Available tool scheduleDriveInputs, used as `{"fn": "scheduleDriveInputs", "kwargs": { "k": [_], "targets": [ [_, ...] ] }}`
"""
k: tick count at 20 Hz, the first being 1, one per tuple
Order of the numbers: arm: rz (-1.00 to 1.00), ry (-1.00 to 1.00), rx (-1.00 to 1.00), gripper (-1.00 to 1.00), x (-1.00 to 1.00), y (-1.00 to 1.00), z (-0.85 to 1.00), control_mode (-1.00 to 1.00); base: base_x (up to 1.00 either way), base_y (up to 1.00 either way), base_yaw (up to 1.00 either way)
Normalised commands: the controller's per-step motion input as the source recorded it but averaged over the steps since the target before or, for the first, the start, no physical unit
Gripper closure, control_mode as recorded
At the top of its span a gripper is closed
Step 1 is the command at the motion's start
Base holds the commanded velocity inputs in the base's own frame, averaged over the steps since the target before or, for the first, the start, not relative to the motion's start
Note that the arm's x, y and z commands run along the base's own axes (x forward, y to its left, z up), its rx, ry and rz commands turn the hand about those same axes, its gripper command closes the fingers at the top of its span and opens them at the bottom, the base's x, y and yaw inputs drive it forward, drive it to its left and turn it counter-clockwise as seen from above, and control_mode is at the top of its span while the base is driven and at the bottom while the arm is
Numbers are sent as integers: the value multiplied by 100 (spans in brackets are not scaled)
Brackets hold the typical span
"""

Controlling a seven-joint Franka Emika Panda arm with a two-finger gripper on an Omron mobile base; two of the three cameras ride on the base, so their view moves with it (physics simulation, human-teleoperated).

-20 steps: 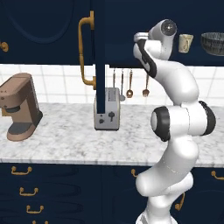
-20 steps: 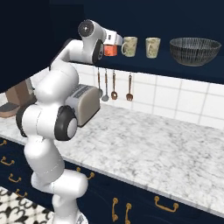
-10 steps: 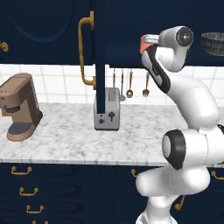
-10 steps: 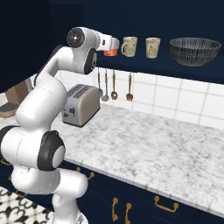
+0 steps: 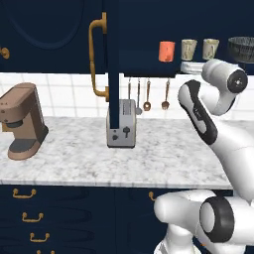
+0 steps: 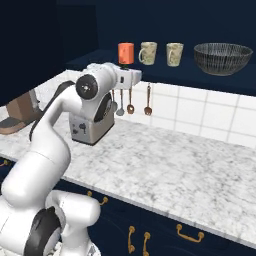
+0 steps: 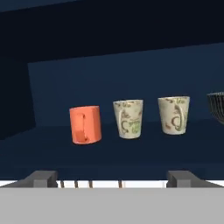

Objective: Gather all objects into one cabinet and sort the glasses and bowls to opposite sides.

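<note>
Gripper gapes wide and empty, short of the cabinet shelf, where the orange tumbler, two cream tumblers and half-cropped dark bowl stand in a row.

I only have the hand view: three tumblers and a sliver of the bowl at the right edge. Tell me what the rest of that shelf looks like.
Observer: In the right base view the bowl stands whole at the right end of the shelf, with a clear gap to the nearer cream tumbler.
Operator: Give me the door.
Observer: The cabinet door is swung open. The left base view shows it edge-on, to the left of the orange tumbler.
Operator: Now say where my gripper sits.
Observer: By the right base view, the gripper is off the shelf, in front of the orange tumbler and slightly lower, touching nothing.
</note>
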Motion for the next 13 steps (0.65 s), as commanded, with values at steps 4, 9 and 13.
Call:
{"fn": "scheduleDriveInputs", "kwargs": {
  "k": [4,9,13],
  "targets": [
    [2,13,-27,-100,-100,-9,-100,-100,0,0,0],
    [0,-1,-5,-100,-20,0,-23,-100,0,0,0],
    [0,0,0,-100,0,-1,0,-100,0,0,0]
  ]
}}
